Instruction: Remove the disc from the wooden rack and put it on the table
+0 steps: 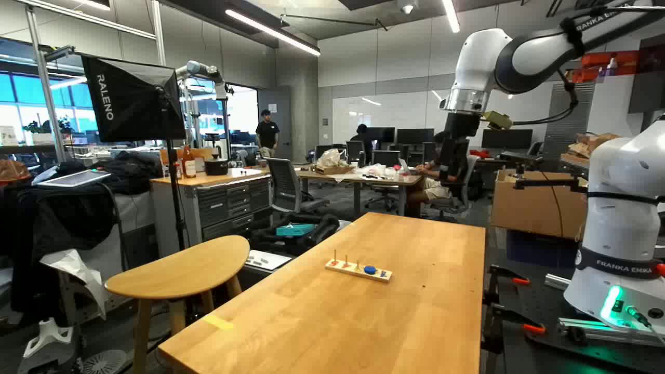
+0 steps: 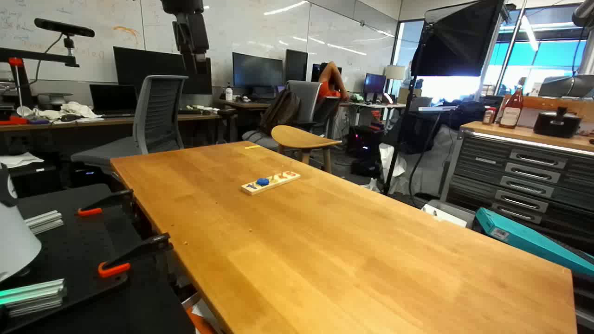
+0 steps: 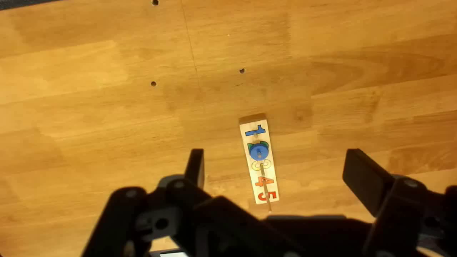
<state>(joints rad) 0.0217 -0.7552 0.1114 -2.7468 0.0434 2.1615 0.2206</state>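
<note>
The blue disc (image 1: 370, 270) sits on a peg of the pale wooden rack (image 1: 347, 268), over the green number. The disc (image 2: 263, 182) and rack (image 2: 274, 185) show in an exterior view, and the wrist view shows the disc (image 3: 257, 152) and the rack (image 3: 254, 175) from above. The rack has printed numbers and several upright pegs of rising height; the other pegs are bare. It lies on the long wooden table (image 1: 322, 322). My gripper (image 3: 276, 160) is open and empty, high above the table; the rack appears between its fingers in the wrist view. The gripper (image 2: 195, 60) hangs near the top in an exterior view.
A rounded wooden stool (image 1: 179, 267) stands beside the table. Black clamps with orange handles (image 1: 519, 281) grip the table edge on the robot's side. Yellow tape (image 1: 219, 322) marks a table end. A softbox lamp (image 1: 132, 98) stands beyond the stool.
</note>
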